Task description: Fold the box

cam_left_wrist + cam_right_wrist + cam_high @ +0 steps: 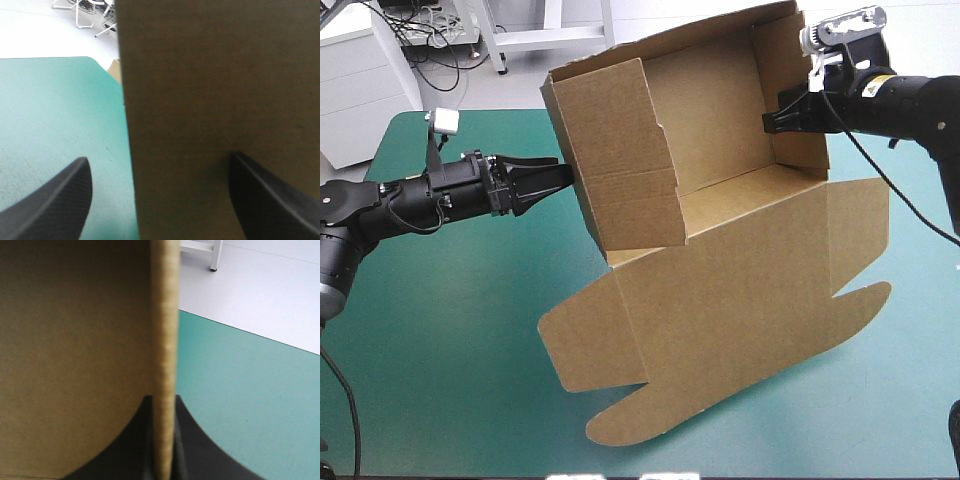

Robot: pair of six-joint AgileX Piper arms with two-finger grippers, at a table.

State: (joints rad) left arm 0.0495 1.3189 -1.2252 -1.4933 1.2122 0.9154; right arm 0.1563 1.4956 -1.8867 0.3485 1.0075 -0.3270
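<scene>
The brown box stands tipped up over the middle of the desk, half formed. Its walls are raised into an open tray whose hollow faces up and toward the near edge. The lid hangs flat from the tray's lower side, with its rounded flaps down on the teal-green cover toward the desk's near edge. The tray part is held up off the desk.

The right claw comes in from the right and has the tray's right-hand wall pinched. Seen from its wrist, the raw edge of the board runs straight up between the two black fingers. They are closed down to the thickness of the sheet, one inside the tray and one outside.

The left claw reaches in level from the left, at the outer face of the tray's left wall. Its wrist view shows its fingers spread wide with nothing gripped. The brown wall fills the space just ahead, and one upright edge of it falls between the fingers. From above the tips look pressed against the board, though I can't be sure they actually touch it.
</scene>
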